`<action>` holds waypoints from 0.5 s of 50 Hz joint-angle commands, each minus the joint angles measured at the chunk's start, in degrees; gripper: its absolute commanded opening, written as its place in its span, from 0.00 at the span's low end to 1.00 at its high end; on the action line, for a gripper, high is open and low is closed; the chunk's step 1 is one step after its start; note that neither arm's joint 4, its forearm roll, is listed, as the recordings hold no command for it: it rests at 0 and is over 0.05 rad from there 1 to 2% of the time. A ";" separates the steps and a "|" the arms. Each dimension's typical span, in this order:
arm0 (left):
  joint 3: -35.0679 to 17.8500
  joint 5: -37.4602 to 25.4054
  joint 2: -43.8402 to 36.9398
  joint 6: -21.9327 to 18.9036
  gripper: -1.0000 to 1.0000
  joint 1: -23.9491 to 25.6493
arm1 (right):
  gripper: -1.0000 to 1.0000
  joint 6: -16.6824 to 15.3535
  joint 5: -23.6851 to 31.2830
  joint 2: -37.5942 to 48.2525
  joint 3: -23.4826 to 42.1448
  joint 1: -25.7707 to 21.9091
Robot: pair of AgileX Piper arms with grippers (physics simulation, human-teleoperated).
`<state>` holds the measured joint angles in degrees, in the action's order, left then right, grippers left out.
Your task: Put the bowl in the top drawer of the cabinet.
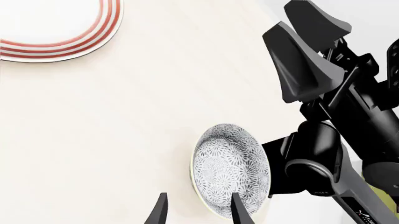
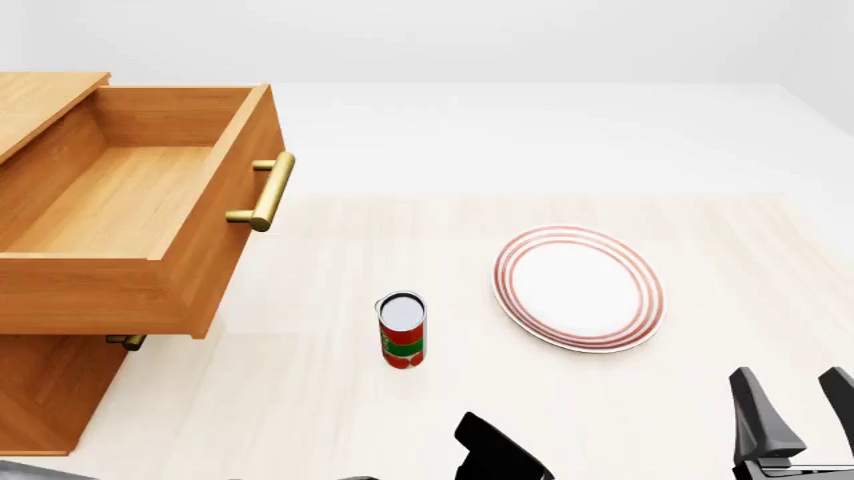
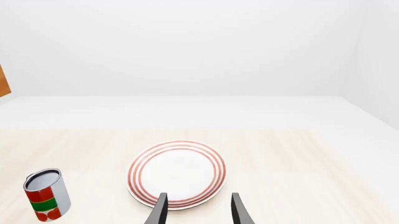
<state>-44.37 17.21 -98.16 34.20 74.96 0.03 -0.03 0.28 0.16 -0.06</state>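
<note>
Step in hand: approach to bowl point(image 1: 231, 170). Drawer point(image 2: 127, 215) of cabinet point(image 2: 40, 390) stands open at the table's left edge. Bowl lies near the front edge, outside the front view. Left gripper point(image 1: 198, 210) open, empty, one finger over the rim; right gripper point(image 3: 198, 210) open, empty, near the plate point(image 2: 578, 287). Next: lower, close on rim.

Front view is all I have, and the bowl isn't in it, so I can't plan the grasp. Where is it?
Observer: The left wrist view shows the bowl on the table, beside the right arm.
Operator: Is the left end effector holding anything?
Observer: No, the left end effector is open and empty, with the bowl just beyond its fingertips.
Operator: Anything in the bowl?
Observer: Nothing, only its pattern shows.
</note>
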 commanded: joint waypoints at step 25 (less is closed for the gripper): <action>-3.44 1.84 -6.82 5.60 1.00 0.40 | 1.00 -0.05 0.01 -0.02 0.02 0.00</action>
<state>-46.89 18.76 -102.95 38.10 75.47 0.03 -0.03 0.28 0.16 -0.06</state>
